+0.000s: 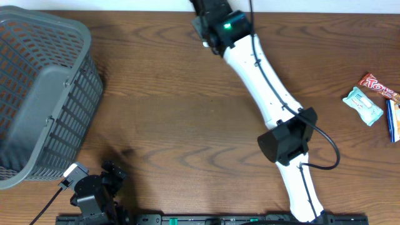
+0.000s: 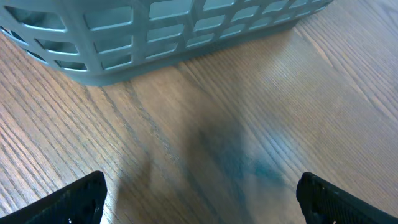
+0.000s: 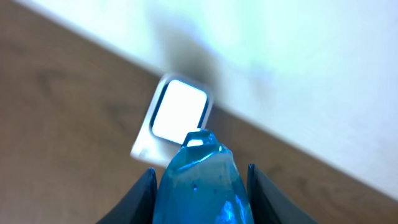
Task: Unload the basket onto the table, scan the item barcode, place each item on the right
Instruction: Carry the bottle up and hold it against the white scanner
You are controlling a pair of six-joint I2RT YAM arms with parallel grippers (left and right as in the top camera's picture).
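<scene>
Right gripper [image 3: 200,183]: part-closed on blue packet [image 3: 199,186], points it at scanner [image 3: 179,115], probably to show the barcode. Left gripper [image 2: 199,199]: hangs fully open, empty, by basket [image 2: 155,37].

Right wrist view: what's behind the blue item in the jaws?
A grey device with a bright white window lies on the wooden table just past the blue item, which covers its near edge. No barcode shows.

Shop checkout mock-up: basket [image 1: 75,119], scanner [image 3: 177,118], wrapped snacks [image 1: 365,105].
</scene>
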